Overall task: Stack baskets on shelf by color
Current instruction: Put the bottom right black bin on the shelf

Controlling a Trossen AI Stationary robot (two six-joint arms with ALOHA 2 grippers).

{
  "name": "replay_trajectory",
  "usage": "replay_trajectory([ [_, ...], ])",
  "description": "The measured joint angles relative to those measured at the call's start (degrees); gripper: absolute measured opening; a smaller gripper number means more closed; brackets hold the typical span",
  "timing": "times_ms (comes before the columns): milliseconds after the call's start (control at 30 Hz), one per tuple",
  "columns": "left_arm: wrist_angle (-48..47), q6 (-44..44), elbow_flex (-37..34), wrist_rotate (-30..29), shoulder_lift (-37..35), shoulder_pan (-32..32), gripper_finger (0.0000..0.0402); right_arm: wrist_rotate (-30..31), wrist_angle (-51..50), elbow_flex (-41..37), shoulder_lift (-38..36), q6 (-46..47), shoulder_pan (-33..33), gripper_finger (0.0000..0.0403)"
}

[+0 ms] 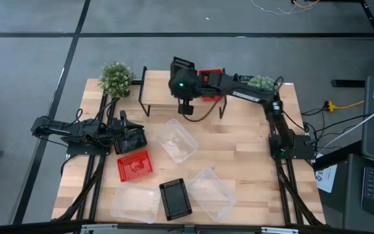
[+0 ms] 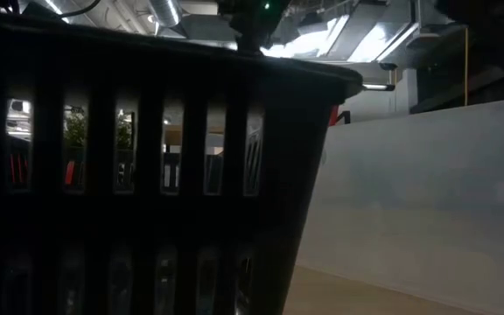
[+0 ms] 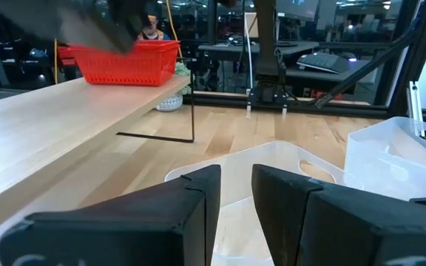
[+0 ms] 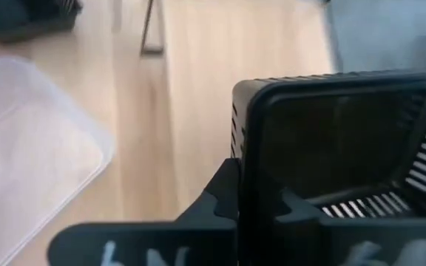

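The wooden table (image 1: pixel 239 146) carries a low shelf (image 1: pixel 158 84) along its far edge, a red basket (image 1: pixel 210 76) on it (right end). Loose baskets lie toward the near edge.

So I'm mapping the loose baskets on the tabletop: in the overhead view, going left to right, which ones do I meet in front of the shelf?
Black basket under the left gripper → red basket → front-left clear basket → front black basket → clear basket nearest the shelf → front-right clear basket.
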Motion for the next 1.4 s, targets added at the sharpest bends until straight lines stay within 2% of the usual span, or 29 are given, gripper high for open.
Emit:
replay_trajectory([
  [233,-0.1,-0.4,0.0,0.0,0.0,0.0,0.0072,-0.5,-5.9,-1.1,3.8,0.1,-0.5,0.0000],
  [600,-0.2,-0.4,0.0,0.0,0.0,0.0,0.0072,-0.5,-4.5,-1.1,4.0,-0.1,-0.8,0.0002],
  [1067,-0.2,-0.4,0.0,0.0,0.0,0.0,0.0072,0.4,-2.6,-1.1,4.4,-0.1,-1.4,0.0106],
  [1267,-0.2,-0.4,0.0,0.0,0.0,0.0,0.0072,0.6,-2.6,-1.1,4.4,2.0,-1.0,0.0116],
  [1400,-0.2,-0.4,0.0,0.0,0.0,0.0,0.0072,0.7,-2.4,-1.1,4.4,7.5,-0.8,0.0117],
])
